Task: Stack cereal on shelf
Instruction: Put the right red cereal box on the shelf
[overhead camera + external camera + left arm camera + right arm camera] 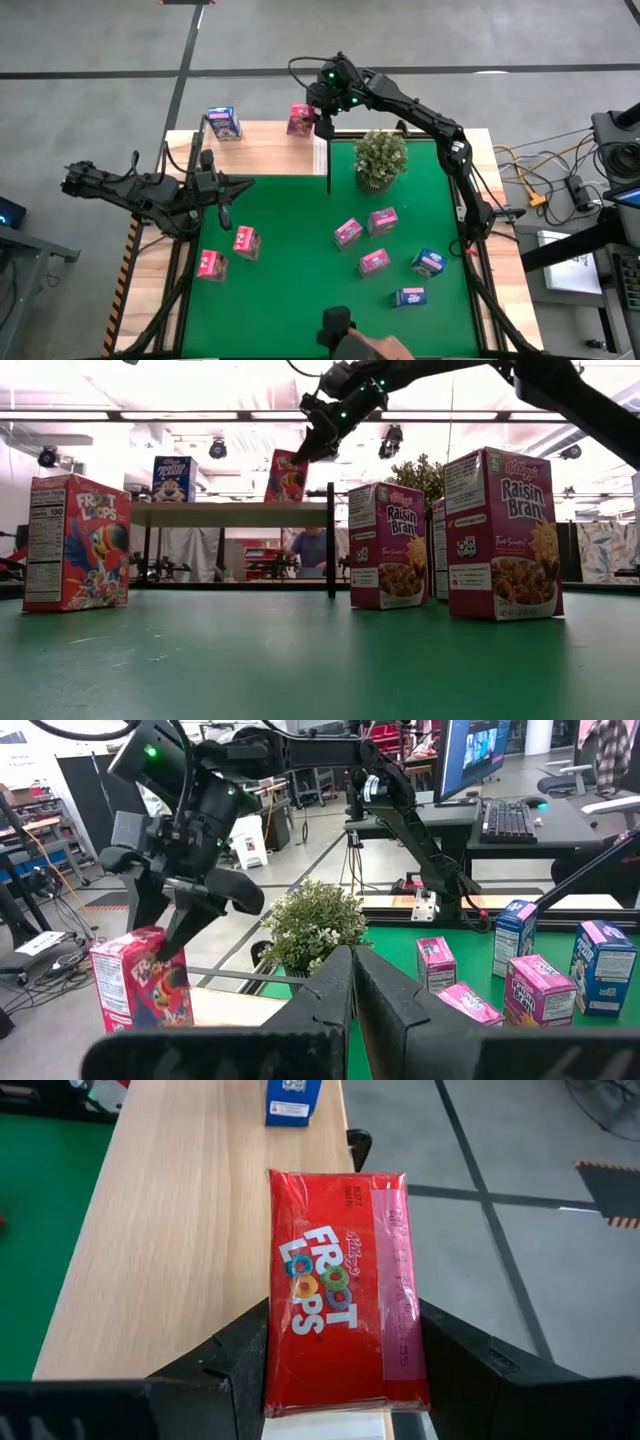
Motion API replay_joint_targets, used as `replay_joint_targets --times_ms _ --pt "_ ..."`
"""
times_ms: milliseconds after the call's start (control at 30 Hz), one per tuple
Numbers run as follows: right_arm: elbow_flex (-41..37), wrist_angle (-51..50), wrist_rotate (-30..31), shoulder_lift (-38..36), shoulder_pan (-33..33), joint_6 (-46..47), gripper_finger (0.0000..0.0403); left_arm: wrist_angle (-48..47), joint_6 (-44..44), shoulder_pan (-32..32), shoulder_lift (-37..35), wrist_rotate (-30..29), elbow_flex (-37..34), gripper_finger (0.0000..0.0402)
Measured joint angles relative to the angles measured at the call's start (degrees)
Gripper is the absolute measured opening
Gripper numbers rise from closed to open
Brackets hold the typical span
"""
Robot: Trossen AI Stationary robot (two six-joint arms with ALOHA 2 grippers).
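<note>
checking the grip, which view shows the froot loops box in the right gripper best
The right wrist view: the Froot Loops box fills the frame between the right gripper fingers, above the shelf. The high view shows it small, the low view partly behind the gripper, the left wrist view from the side.

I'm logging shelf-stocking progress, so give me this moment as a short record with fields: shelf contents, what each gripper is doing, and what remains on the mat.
shelf contents: blue cereal box standing on the shelf; red Froot Loops box at its right end
right gripper: at the shelf, fingers on either side of the red Froot Loops box
left gripper: shut, empty, waiting over the green mat
boxes on mat: seven; two red, three pink, two blue
other: potted plant on the mat
</note>
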Motion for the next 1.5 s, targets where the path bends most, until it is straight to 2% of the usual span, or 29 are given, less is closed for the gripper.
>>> replay_joint_targets --times_ms 833,1500 --pt "-0.1 0.0 0.1 0.2 0.0 -1.2 0.0194 0.0 0.0 0.0 -0.1 0.0 0.0 0.0" --pt "-0.2 0.0 0.1 0.2 0.0 -2.4 0.0218 1.2 0.3 0.0 -0.2 0.0 0.0 0.0"
